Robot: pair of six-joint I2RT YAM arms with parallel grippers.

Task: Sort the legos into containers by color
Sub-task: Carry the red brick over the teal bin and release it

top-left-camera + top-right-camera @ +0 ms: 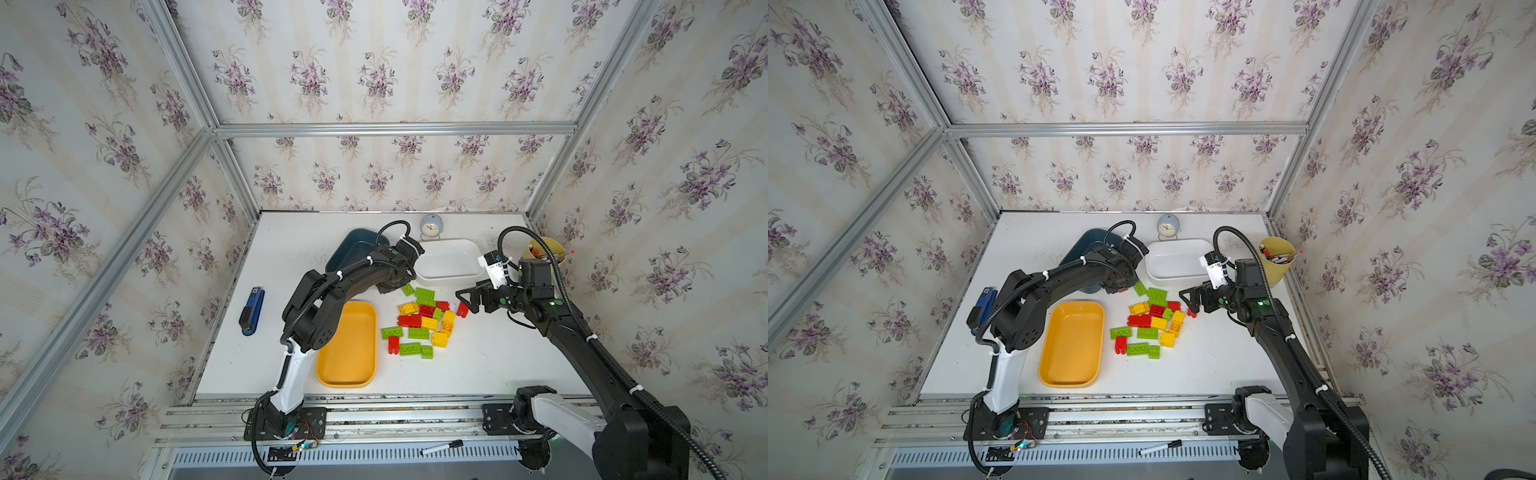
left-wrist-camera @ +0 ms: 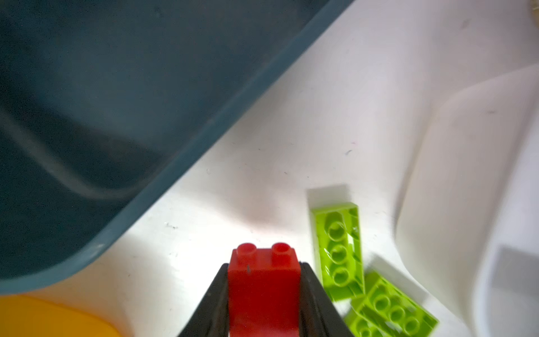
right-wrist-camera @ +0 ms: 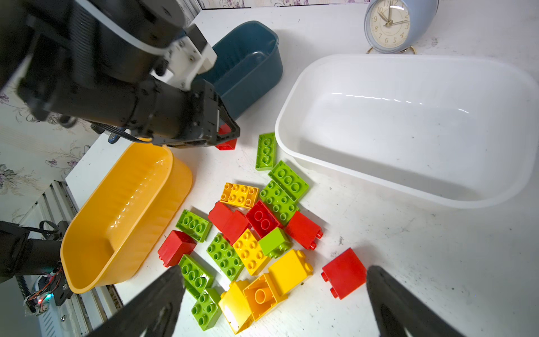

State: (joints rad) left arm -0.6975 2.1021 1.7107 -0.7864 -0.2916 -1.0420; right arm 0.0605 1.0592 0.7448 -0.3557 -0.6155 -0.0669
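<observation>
Sorting stands at its start: the 3 trays (image 1: 451, 273) sit empty, left pincer (image 2: 264, 265) grips 1 red brick (image 2: 264, 294), right pincer (image 3: 272, 271) gapes above the pile (image 1: 419, 324).

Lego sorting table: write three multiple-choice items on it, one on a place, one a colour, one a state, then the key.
1. Where does the round pale-blue alarm clock stand, relative to the white rounded plastic tray? A inside it; B behind it; C in front of it.
2. The left gripper holds a small studded plastic brick of which colour? A yellow; B lime green; C red.
3. The right gripper is: A open, holding nothing; B shut on a brick; C shut, empty.
1 B: a top view shows it beyond the tray's far rim.
2 C: the left wrist view shows red in its grip.
3 A: the right wrist view shows it spread wide.
</observation>
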